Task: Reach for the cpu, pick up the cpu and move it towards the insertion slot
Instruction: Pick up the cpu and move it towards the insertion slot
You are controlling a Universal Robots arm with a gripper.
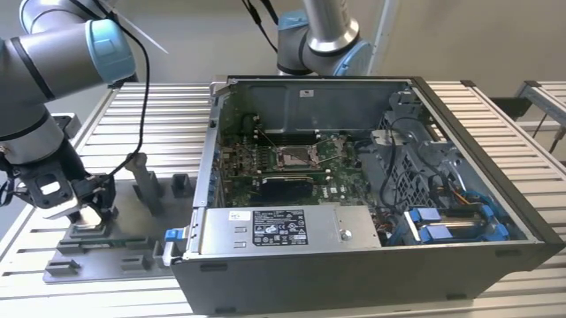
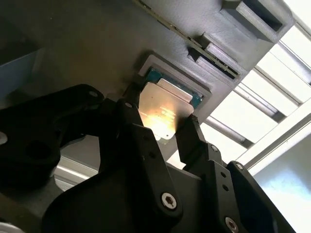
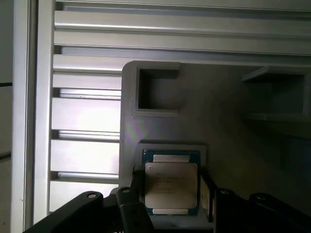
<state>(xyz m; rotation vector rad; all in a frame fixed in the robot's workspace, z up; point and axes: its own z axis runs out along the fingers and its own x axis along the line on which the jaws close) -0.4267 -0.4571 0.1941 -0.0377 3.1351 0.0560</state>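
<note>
Gripper (image 2: 160,111) closing, jaws straddling cpu (image 2: 167,99). Cpu sits flat in fixture (image 2: 97,43) recess on desk (image 1: 150,112), well apart from slot (image 1: 296,156). Advice: grip opposite edges squarely, centred, light force; keep chip level clearing recess walls.

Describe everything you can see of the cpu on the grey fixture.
The cpu is a thin square chip: a pale silvery metal lid, glaring under light, on a blue-green board. It lies flat in a pocket of the grey fixture. The gripper straddles two opposite sides; whether it touches cannot be told.
</note>
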